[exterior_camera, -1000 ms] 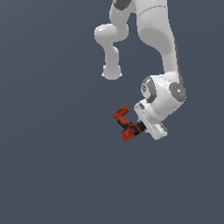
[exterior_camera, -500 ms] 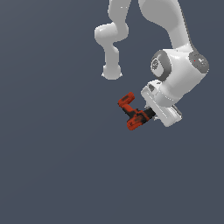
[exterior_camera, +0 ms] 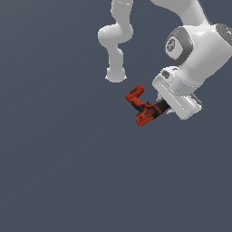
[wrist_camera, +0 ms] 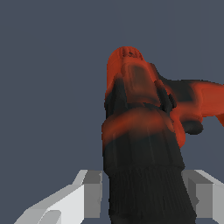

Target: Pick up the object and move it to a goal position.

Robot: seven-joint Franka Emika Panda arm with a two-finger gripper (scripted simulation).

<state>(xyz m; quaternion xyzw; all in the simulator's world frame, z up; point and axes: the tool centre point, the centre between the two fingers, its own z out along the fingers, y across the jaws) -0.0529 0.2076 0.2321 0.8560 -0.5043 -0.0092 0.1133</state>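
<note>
Cordless drill (exterior_camera: 144, 108) clamped by its black chuck end in the tool (exterior_camera: 159, 108), lifted; delivery to the unmarked goal remains.

Layout of the scene. The drill (exterior_camera: 144, 108) sat between the fingers (wrist_camera: 89, 192) of the gripper (exterior_camera: 163, 107), its chuck end clamped against both pads and its body projecting toward the exterior view's left. The gripper's wrist and the arm (exterior_camera: 195, 50) lay to the exterior view's right of the drill and above it. The arm's base column (exterior_camera: 116, 54) stood behind, up and to the left.
</note>
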